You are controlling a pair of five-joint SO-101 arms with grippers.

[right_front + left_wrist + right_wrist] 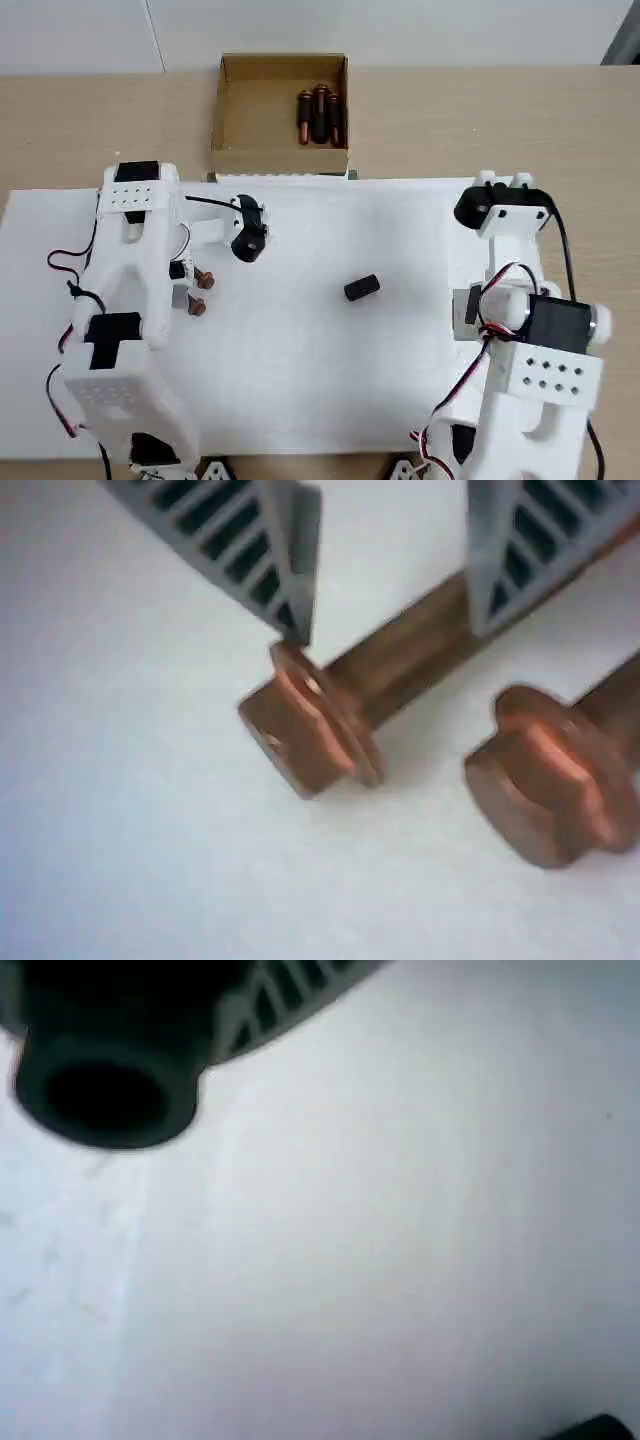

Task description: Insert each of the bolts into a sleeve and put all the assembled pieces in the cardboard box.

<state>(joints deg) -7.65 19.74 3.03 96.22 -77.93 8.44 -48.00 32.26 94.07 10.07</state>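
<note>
Wood tabletop, white mat over it. Your left claw stands open astride the shank of a copper bolt; second bolt just beside. Your right claw is closed on a black sleeve. Loose sleeve mid-mat. Three assembled pieces lie in the cardboard box.

bright even light, soft shadows

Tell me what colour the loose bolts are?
The bolts are coppery brown, clearest in the left wrist view.

assembled pieces in cardboard box
</note>
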